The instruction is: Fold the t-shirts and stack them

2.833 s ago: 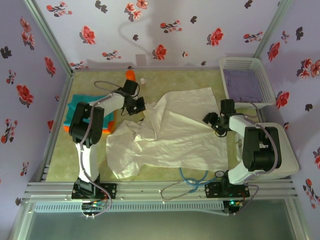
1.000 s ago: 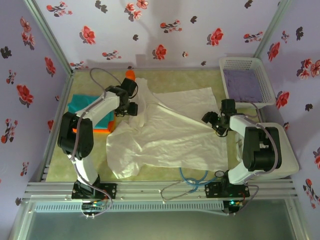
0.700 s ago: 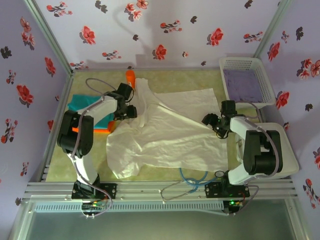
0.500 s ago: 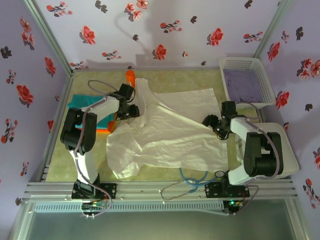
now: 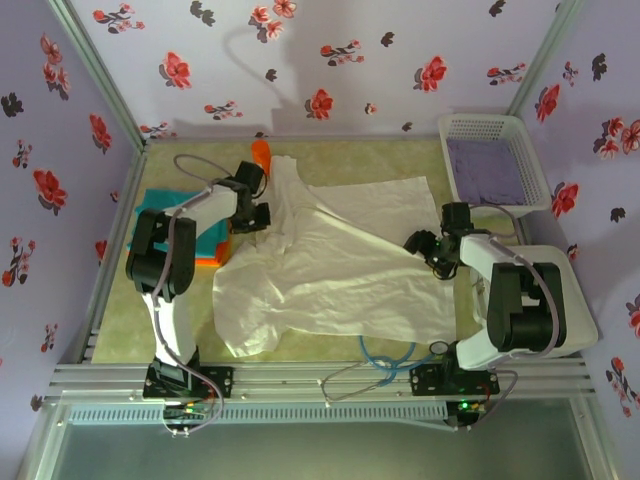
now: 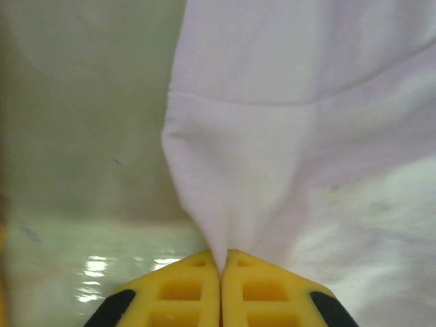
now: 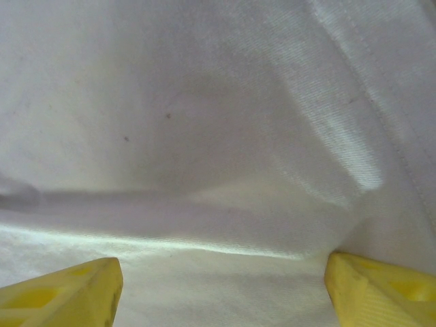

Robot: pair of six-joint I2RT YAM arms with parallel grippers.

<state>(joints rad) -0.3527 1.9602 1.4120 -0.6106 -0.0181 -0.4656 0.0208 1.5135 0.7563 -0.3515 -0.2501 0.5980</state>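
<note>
On the pale green table (image 5: 380, 160), across the large wrinkled white cloth t-shirt (image 5: 340, 265): newly clamped at its left edge by the left gripper (image 6: 220, 257), apart a moment ago; met at right by the right gripper (image 7: 221, 272), spread wide. Probably ready for straightening, then folding.

We find the spread t-shirt (image 5: 340, 270) across the middle of the counter (image 5: 350, 160), the folded t-shirts (image 5: 157, 206) stacked at its left, and the basket (image 5: 480, 122) in the far right corner with a cloth (image 5: 485, 168) inside.
</note>
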